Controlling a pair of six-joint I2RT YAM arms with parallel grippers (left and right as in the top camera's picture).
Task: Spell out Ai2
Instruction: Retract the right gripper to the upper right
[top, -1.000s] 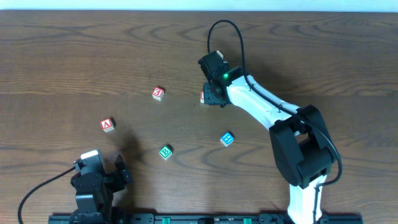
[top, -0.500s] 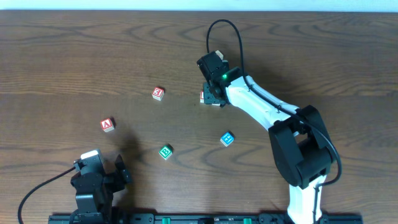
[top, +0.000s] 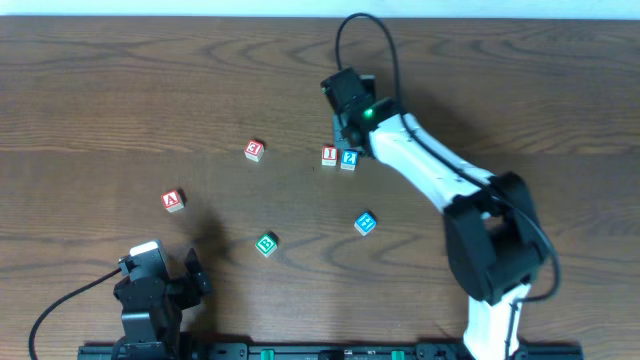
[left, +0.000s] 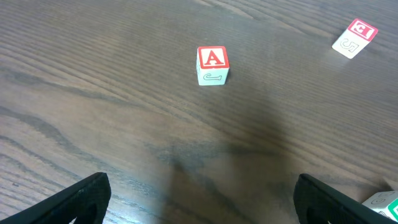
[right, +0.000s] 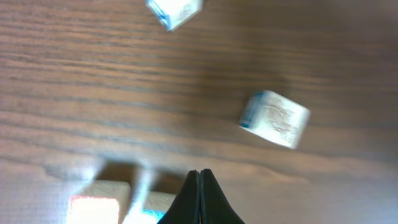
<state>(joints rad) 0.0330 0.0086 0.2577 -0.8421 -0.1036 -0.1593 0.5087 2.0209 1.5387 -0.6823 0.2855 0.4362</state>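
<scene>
The red "A" block sits alone at the left, and also shows in the left wrist view. The red "I" block and the blue "2" block stand side by side, a small gap apart, at mid table. They are blurred at the bottom of the right wrist view, the "I" block left of the "2" block. My right gripper is shut and empty, just behind the "2" block. My left gripper is open and empty, near the front edge, short of the "A" block.
A red "E" block lies left of the "I" block. A blue "H" block and a green block lie nearer the front. Four blurred blocks show in the right wrist view.
My right gripper has drawn back from the spot beside the "I" block, uncovering the "2" block standing there. The left arm has not moved.
</scene>
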